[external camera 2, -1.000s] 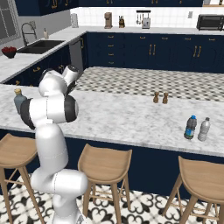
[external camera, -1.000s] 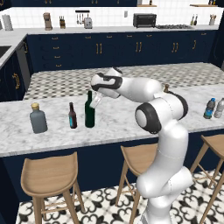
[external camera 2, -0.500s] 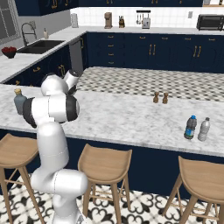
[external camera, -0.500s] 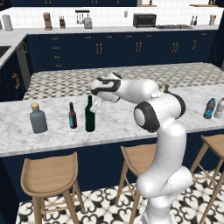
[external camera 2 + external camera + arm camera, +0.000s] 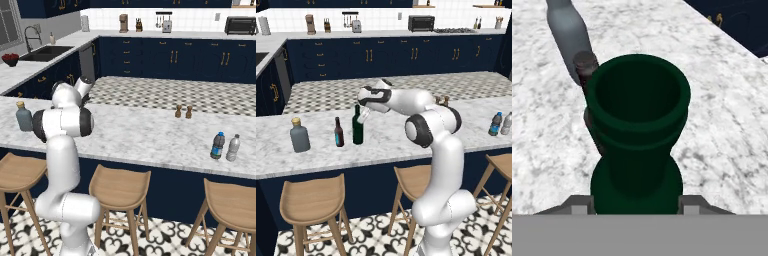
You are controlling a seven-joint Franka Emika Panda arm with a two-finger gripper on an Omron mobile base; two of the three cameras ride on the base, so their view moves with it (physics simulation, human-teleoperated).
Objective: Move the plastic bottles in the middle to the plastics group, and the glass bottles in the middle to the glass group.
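The tool (image 5: 637, 207) stands clamped on the green glass bottle (image 5: 358, 127), set upright on the tabletop (image 5: 386, 142) just beside the brown bottle (image 5: 339, 132) at its 3 o'clock; likely joining the glass group.

Dark green glass bottle (image 5: 637, 145) at frame centre, smooth with a dull sheen (rim matt in the hand view), stands on a polished grey-veined white marble counter (image 5: 391, 142), with matt light-wood stools (image 5: 311, 200) lower left.
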